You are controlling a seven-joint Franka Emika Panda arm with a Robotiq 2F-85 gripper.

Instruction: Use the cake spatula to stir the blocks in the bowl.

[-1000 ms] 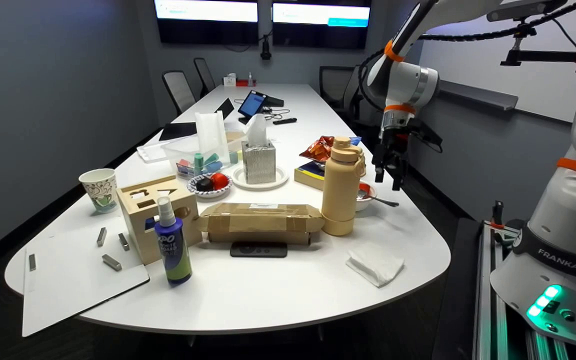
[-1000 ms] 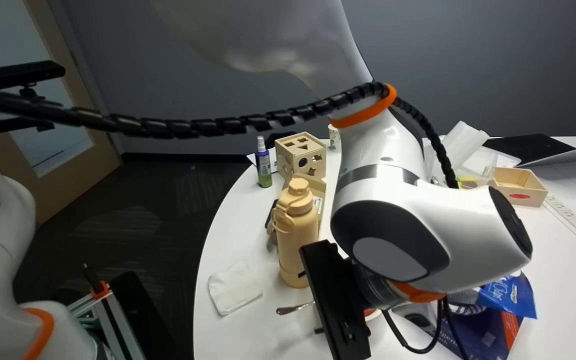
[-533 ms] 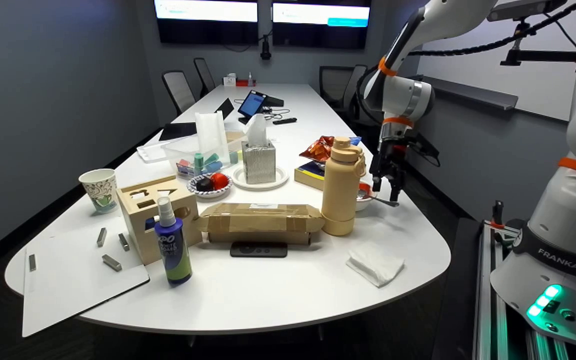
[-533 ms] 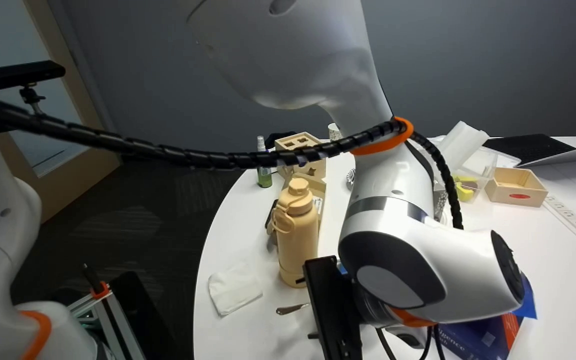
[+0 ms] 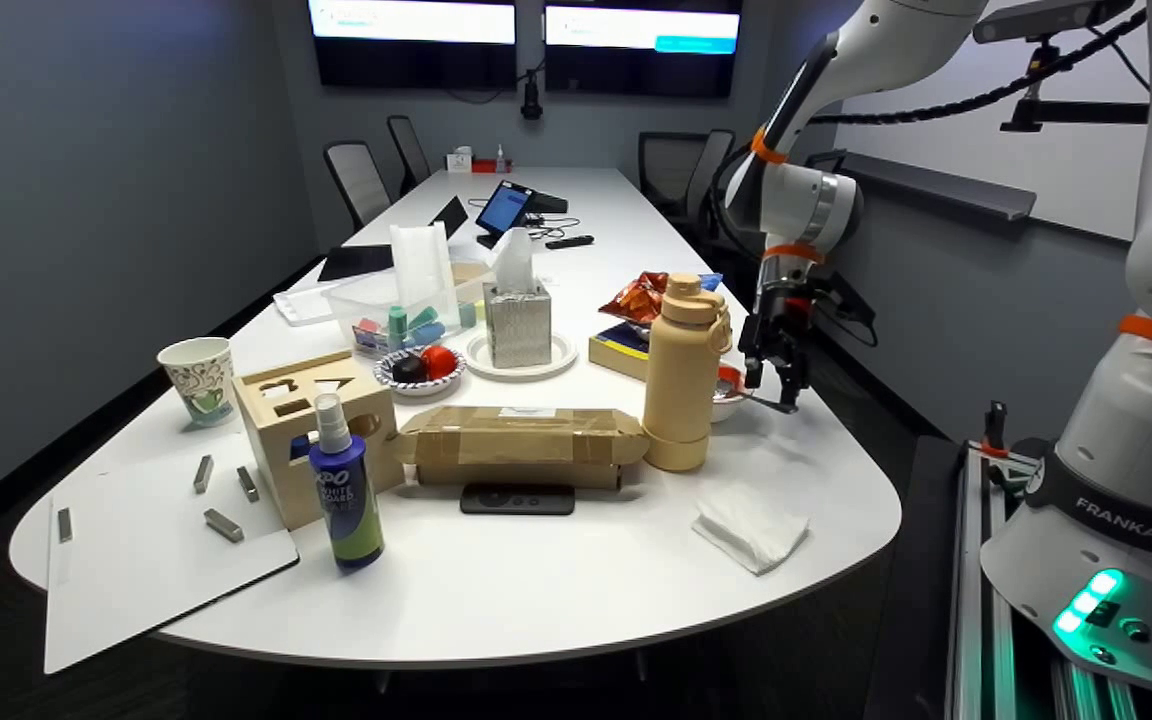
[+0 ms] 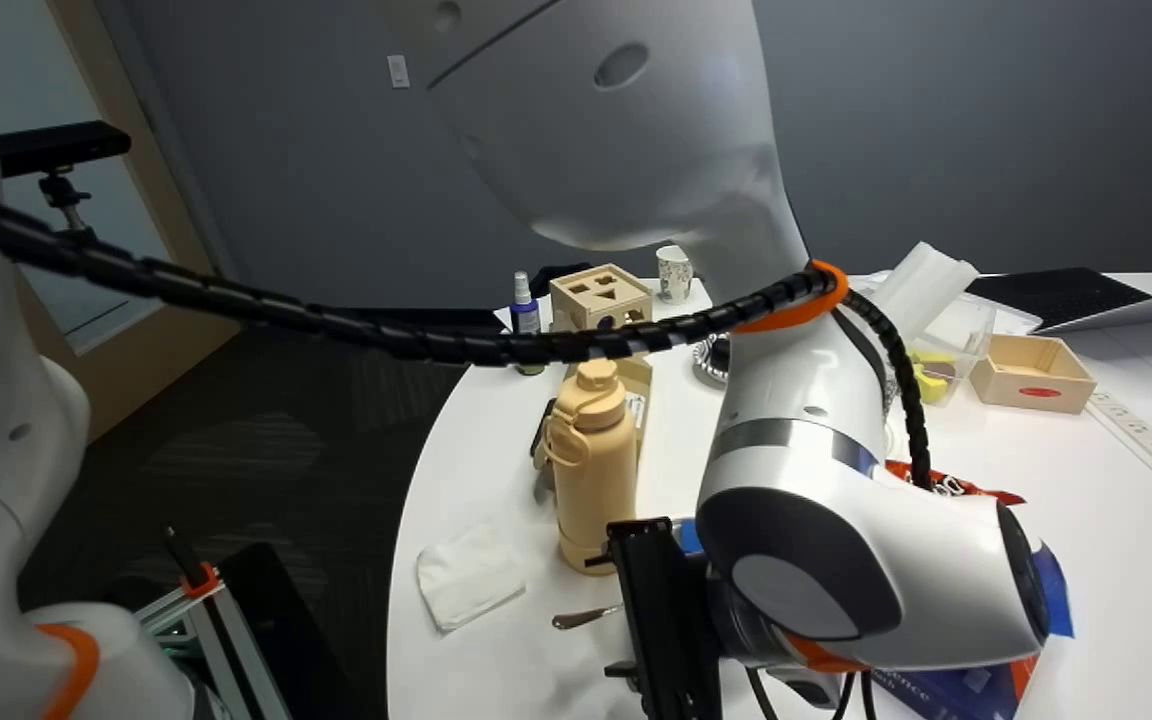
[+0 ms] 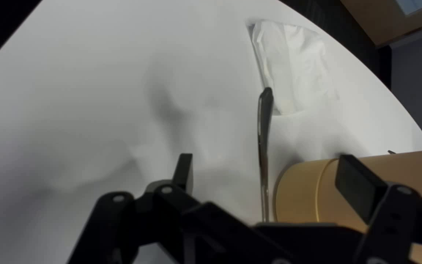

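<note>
The bowl (image 5: 725, 410) is small and pale, partly hidden behind the tan bottle in an exterior view. Orange-red blocks (image 5: 729, 377) show at its rim; single pieces are too small to tell. The cake spatula (image 5: 768, 402) leans in the bowl, its metal handle sticking out over the table; the handle also shows in an exterior view (image 6: 581, 617) and in the wrist view (image 7: 265, 121). My gripper (image 5: 772, 386) is open and empty just above the handle. In the wrist view the open fingers (image 7: 269, 179) stand on either side of the handle, apart from it. The wrist view does not show the bowl.
The tall tan bottle (image 5: 678, 390) stands right beside the bowl, close to one finger in the wrist view (image 7: 302, 194). A folded napkin (image 5: 751, 527) lies nearer the table edge. A book (image 5: 621, 350), a chip bag (image 5: 640, 298) and a cardboard box (image 5: 521, 445) are nearby.
My gripper has come down toward the spatula handle, mostly in the first half second and slightly since. It stays open. The spatula, bowl and bottle have not moved.
</note>
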